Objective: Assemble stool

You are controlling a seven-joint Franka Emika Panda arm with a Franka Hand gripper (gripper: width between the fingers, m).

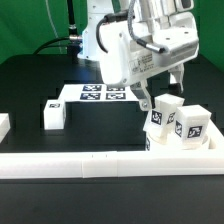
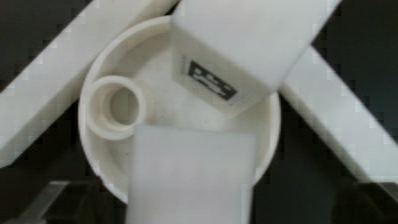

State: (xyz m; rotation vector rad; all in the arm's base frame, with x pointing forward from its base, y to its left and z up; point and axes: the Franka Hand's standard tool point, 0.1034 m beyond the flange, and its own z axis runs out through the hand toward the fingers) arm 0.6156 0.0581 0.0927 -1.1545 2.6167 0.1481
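The end effector (image 2: 206, 114) hangs over the seat (image 2: 146, 52), jaws seemingly parted

The gripper (image 1: 163, 92) hangs, fingers spread, just above two tagged legs (image 1: 190, 126) at the exterior view's right. A third leg (image 1: 53, 113) stands well apart, near the marker board (image 1: 100, 94), on the dark tabletop (image 1: 40, 80).

Bright even light, soft low-detail frames, blurry close-up of seat (image 2: 134, 60)
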